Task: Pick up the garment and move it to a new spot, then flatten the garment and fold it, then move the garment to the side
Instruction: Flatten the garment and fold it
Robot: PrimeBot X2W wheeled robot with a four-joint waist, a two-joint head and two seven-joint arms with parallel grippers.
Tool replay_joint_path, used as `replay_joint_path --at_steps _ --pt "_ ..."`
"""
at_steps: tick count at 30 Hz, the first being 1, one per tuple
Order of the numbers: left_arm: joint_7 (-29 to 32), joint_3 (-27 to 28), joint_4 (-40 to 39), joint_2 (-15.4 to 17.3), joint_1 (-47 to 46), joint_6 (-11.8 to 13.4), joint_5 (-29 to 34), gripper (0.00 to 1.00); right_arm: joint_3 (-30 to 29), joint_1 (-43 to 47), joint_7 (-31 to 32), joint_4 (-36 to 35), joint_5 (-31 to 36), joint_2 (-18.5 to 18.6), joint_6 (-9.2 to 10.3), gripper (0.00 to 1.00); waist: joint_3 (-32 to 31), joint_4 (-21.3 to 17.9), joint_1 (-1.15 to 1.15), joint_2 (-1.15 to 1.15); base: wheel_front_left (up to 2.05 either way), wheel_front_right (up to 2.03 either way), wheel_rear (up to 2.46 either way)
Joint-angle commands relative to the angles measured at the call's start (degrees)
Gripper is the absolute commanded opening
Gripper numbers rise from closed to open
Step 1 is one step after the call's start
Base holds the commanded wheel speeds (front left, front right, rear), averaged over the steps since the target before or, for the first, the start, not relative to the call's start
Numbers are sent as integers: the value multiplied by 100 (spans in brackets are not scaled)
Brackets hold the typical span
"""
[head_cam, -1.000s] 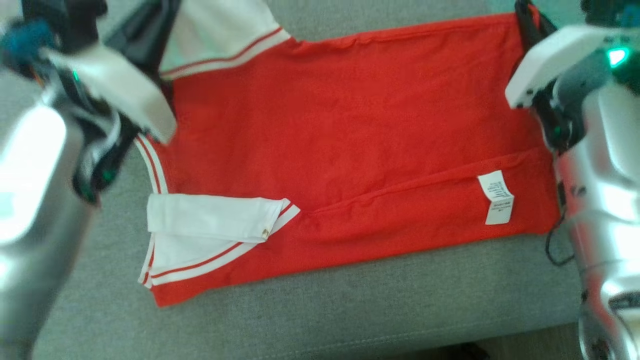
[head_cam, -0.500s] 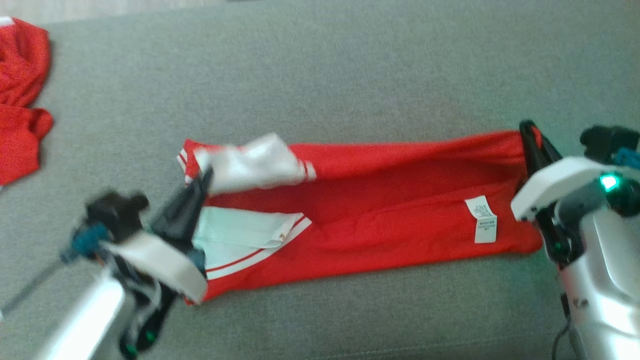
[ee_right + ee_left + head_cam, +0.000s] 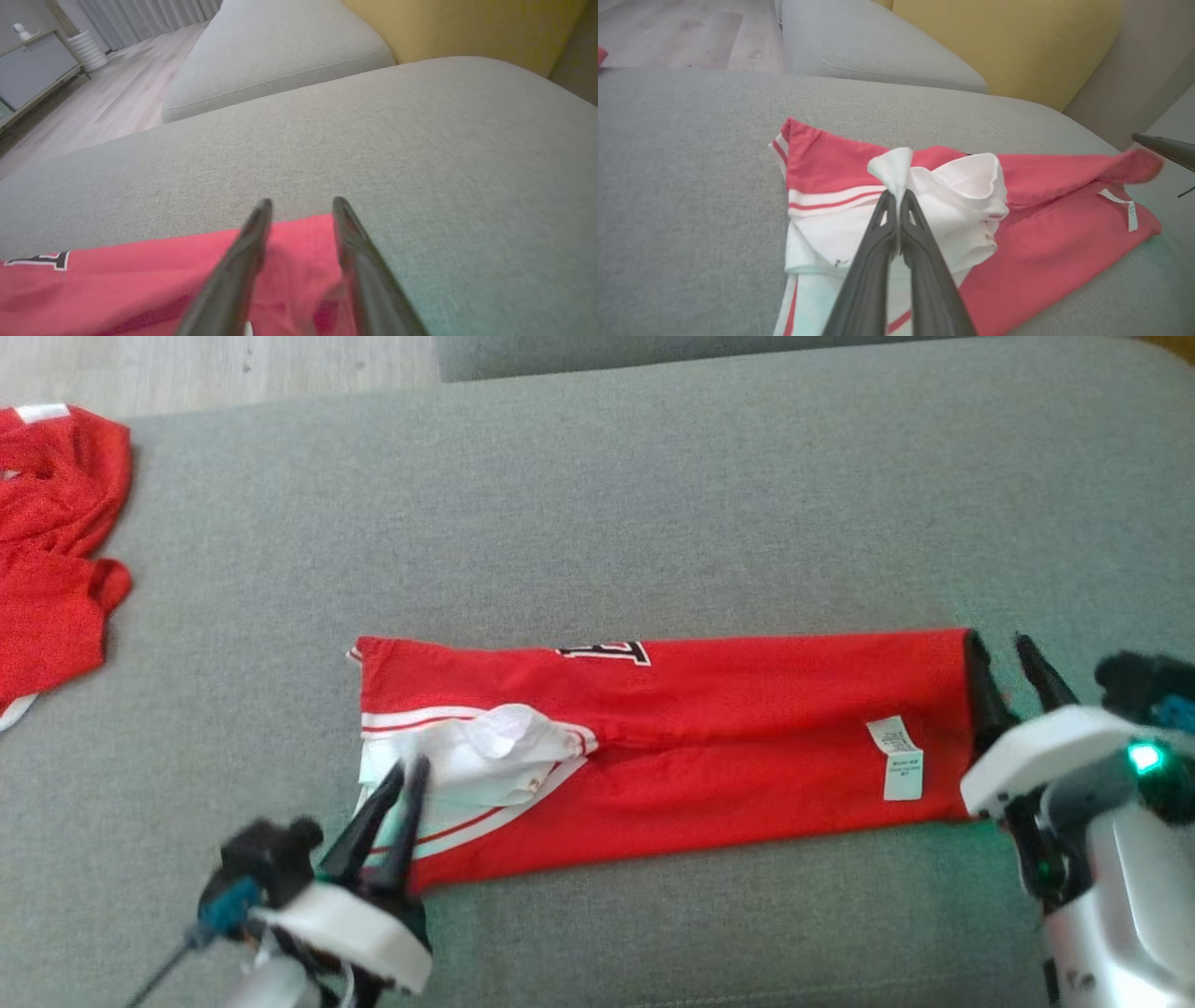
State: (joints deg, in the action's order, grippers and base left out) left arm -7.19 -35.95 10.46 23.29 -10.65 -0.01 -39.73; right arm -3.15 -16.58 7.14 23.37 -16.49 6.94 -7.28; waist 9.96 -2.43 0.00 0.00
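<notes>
Head view: grey sofa seat (image 3: 653, 504), wooden floor (image 3: 233, 369) beyond.
Left tool (image 3: 897, 195) clenched on garment (image 3: 728, 756), right tool (image 3: 302, 203) released; second red cloth (image 3: 51, 523) cut off at edge.

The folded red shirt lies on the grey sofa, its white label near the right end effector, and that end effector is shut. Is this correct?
Not quite: the right end effector is open; the right wrist view shows its fingers apart over the shirt. The sofa and label are as you say.
</notes>
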Motion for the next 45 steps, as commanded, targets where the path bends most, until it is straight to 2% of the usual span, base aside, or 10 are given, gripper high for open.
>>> replay_joint_path --at_steps 1,7,17,31,32,33,34,35,37,45 --pt "-155 196 -66 37 -22 6 -9 100 30 48 -86 -235 14 -37 -21 100 -45 -3 0 0 0 0 0" --pt "-570 292 158 -28 380 184 60 100 -440 531 -239 -451 97 -189 -21 100 -214 42 0 0 0 0 0" --pt "-775 1133 -364 -215 850 936 309 100 -742 756 -6 -540 360 -310 -21 100 -456 355 0 0 0 0 0" --pt "-716 1227 -810 -224 1047 1144 466 100 -1226 611 438 730 985 -168 -21 100 -508 945 0 0 0 0 0" --pt "-708 1220 -834 -221 1062 1158 468 100 -1223 589 464 819 975 -182 -21 78 -513 959 0 0 0 0 0" --pt "-699 1214 -858 -220 1077 1171 469 100 -1221 565 499 907 934 -201 -21 49 -521 969 0 0 0 0 0" --pt "-691 1209 -882 -220 1094 1187 469 100 -1197 542 536 979 897 -217 -21 34 -531 974 0 0 0 0 0" --pt "-691 1209 -882 -220 1094 1187 469 100 -1197 542 536 979 897 -217 -21 34 -531 974 0 0 0 0 0" --pt "-673 1204 -925 -217 1129 1221 467 100 -1143 484 574 1092 807 -238 -21 0 -549 962 0 0 0 0 0" --pt "-602 1188 -995 -220 1192 1358 473 100 -1047 116 496 1135 606 154 -21 0 -642 665 0 0 0 0 0"
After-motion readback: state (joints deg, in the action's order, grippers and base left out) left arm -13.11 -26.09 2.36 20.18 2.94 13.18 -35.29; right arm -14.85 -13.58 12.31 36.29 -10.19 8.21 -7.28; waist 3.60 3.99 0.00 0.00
